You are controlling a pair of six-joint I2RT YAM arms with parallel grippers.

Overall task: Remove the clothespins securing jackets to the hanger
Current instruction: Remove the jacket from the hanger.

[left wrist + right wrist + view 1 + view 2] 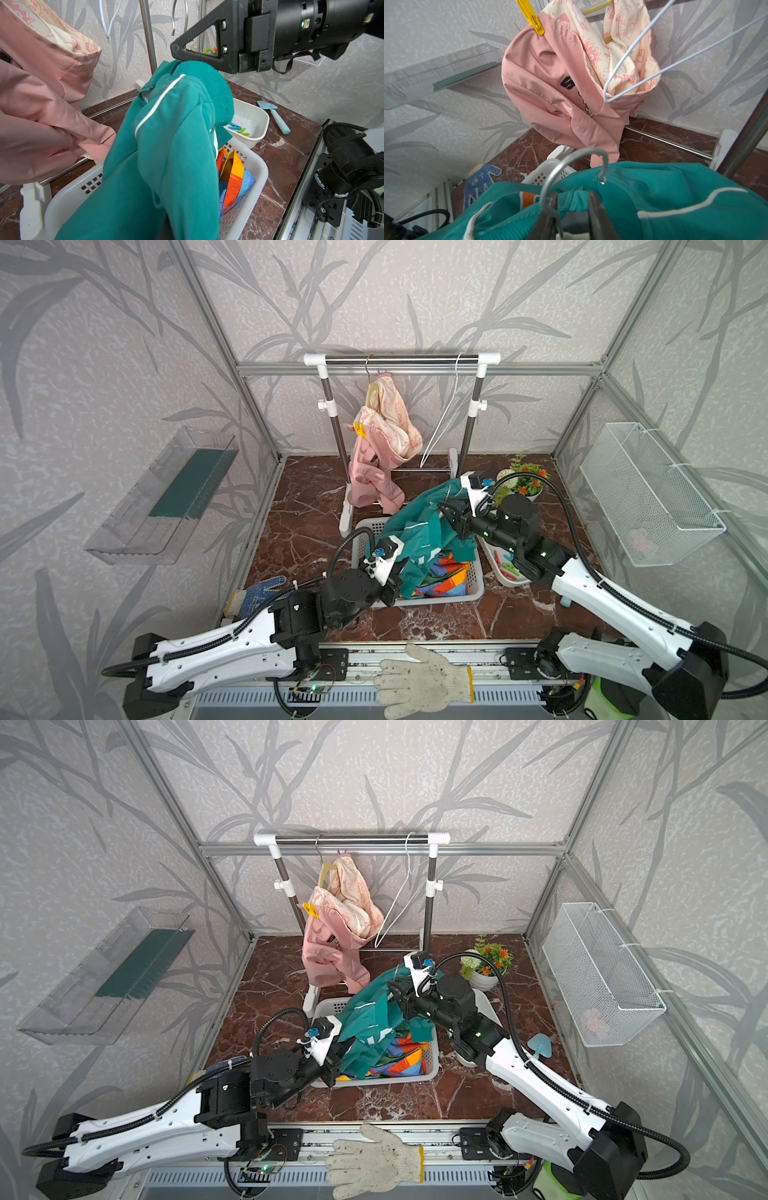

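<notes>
A teal jacket (419, 526) (166, 145) stretches above the white basket between both grippers. My right gripper (445, 506) (573, 197) pinches a fold of its collar, and the metal hanger hook (571, 164) rises beside one finger. My left gripper (338, 1052) holds the jacket's lower edge; fabric hides its jaws in the left wrist view. A pink jacket (374, 472) (550, 83) hangs from a yellow hanger (371, 393) on the rack, pinned by a yellow clothespin (360, 430) (532, 17). The rainbow jacket (446, 576) lies in the basket.
The white basket (478, 585) sits mid-floor, with a small tray (259, 116) holding loose clothespins (239, 129) beside it. An empty wire hanger (440, 431) hangs on the rack (399, 359). A flower pot (523, 485), trowel (540, 1044), dotted glove (262, 593) and white glove (424, 680) lie around.
</notes>
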